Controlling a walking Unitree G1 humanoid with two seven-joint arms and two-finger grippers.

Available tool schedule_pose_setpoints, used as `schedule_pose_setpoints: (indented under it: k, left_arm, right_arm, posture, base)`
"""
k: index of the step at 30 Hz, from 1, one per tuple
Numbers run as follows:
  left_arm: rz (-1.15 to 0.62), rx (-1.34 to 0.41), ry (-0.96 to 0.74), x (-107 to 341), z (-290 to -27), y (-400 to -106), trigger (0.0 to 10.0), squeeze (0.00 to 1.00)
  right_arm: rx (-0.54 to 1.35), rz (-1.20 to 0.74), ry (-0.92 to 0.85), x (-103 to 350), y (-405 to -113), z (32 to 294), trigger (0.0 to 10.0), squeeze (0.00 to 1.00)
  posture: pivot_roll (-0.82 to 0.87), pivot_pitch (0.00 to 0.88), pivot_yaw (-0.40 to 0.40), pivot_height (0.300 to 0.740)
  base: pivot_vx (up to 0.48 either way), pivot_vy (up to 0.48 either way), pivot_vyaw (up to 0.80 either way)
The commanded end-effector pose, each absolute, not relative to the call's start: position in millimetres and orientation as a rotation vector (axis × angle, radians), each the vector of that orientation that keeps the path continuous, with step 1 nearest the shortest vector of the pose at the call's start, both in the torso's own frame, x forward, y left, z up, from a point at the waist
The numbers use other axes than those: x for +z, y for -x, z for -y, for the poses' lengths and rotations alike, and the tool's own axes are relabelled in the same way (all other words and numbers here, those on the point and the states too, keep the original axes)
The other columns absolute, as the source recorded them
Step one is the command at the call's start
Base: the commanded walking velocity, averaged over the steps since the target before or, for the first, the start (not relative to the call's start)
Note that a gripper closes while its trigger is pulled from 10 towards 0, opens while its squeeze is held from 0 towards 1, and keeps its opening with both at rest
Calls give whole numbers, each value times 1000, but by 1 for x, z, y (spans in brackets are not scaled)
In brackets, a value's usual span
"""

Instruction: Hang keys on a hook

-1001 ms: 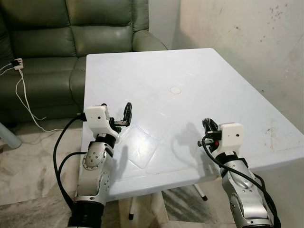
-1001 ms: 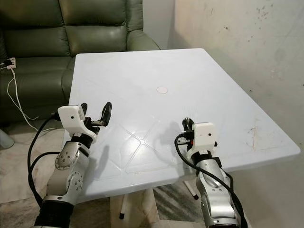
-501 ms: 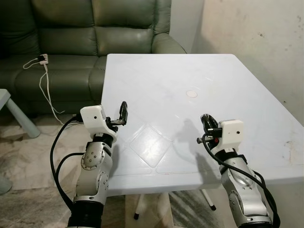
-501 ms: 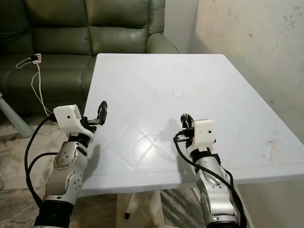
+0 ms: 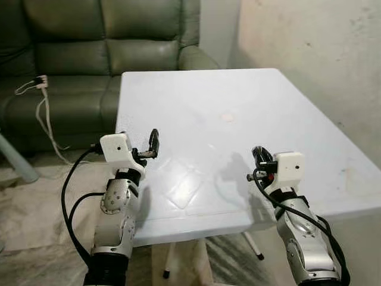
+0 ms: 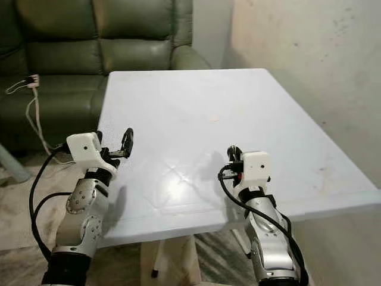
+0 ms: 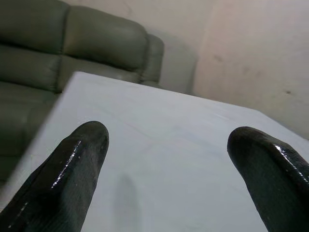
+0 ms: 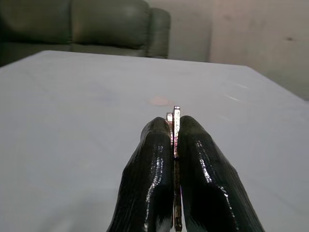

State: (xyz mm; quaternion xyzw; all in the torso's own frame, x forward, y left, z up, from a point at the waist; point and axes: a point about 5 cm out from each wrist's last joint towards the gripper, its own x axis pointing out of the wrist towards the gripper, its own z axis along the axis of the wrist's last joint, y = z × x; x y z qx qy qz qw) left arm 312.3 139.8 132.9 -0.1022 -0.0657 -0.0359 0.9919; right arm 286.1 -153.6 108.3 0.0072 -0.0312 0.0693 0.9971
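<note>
Right gripper [image 8: 174,145] is clamped tight, both black fingers [image 8: 149,169] pressed together on the keys [image 8: 175,118], and just a thin metal edge pokes out above the fingertips. How many keys, what shape, any ring: too little shows to tell. From the head views the right gripper [image 5: 260,158] is a dark shape in front of its white wrist block, and the metal cannot be made out there at all. Beneath and ahead of it lies the white table [image 5: 196,95], with a small round pinkish mark [image 8: 158,100] further out on the surface. The left gripper [image 5: 153,143] hangs over the table's near left edge, fingers [image 7: 72,164] spread wide apart with nothing between them. Beyond the table, a green sofa [image 5: 89,42] with a white cable [image 5: 44,119] trailing down its front, its lower end hard to follow. A pale wall [image 5: 309,53] rises past the right gripper.
</note>
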Motion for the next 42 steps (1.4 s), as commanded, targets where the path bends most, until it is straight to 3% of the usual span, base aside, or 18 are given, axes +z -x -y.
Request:
schedule_pose_setpoints:
  k: [1, 10, 42]
  left_arm:
    - [138, -77, 207, 137, -136, -313, 10000, 0]
    - [130, -74, 214, 136, -135, -312, 10000, 0]
    - [123, -67, 236, 134, -127, -309, 10000, 0]
  right_arm:
    - [121, 60, -13, 109, -286, 159, 10000, 0]
    - [125, 53, -13, 109, -286, 159, 10000, 0]
    - [163, 50, -5, 110, -286, 155, 10000, 0]
  posture:
    - [-14, 25, -56, 740]
    - [-11, 26, -63, 740]
    - [-13, 0, -77, 740]
  base:
    - [0, -480, -781]
    - [0, -454, -781]
    - [0, 0, -781]
